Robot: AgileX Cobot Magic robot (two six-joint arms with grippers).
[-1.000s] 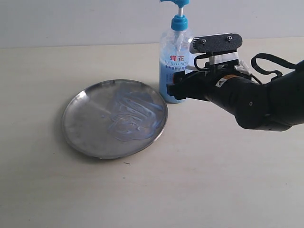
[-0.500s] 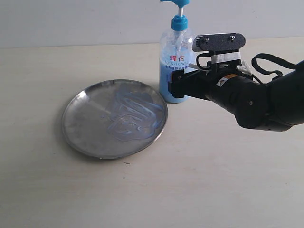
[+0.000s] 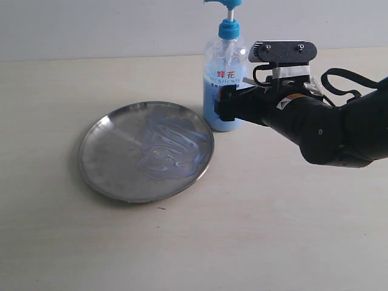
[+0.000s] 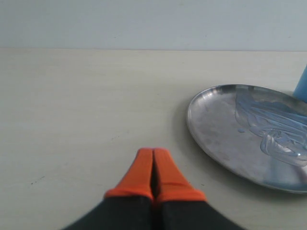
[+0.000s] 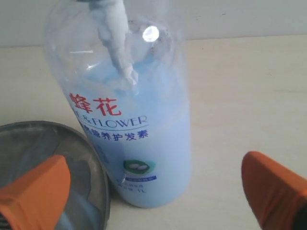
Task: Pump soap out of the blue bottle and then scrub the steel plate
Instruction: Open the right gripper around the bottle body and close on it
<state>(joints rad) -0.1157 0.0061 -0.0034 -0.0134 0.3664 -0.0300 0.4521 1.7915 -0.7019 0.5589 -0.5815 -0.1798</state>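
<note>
We are taking the blue bottle [image 3: 223, 73] as our landmark. It is standing upright on the pale table [image 3: 254, 242], and light-blue liquid is filling more than half of it. Its blue pump head is reaching the top edge of the exterior view.

The steel plate [image 3: 100, 151] is lying flat just beside the bottle, on the side away from the right arm. Its rim is coming very close to the bottle's base, and we cannot tell if the two are touching. The soap [image 3: 167, 148] is lying as pale blue streaky smears on the half of the plate nearer to the bottle, while the farther half is showing bare metal.

The right gripper [image 3: 225, 109] is sitting low at the bottle's body with its jaws spread wide. In the right wrist view we are seeing one orange fingertip [image 5: 33, 191] on each side of the bottle, both standing clear of the plastic, so it is gripping nothing.

The left gripper [image 4: 153, 167] is pointing over bare table beyond the plate from the bottle, well apart from it. Its orange fingers are pressed together with nothing between them.
</note>
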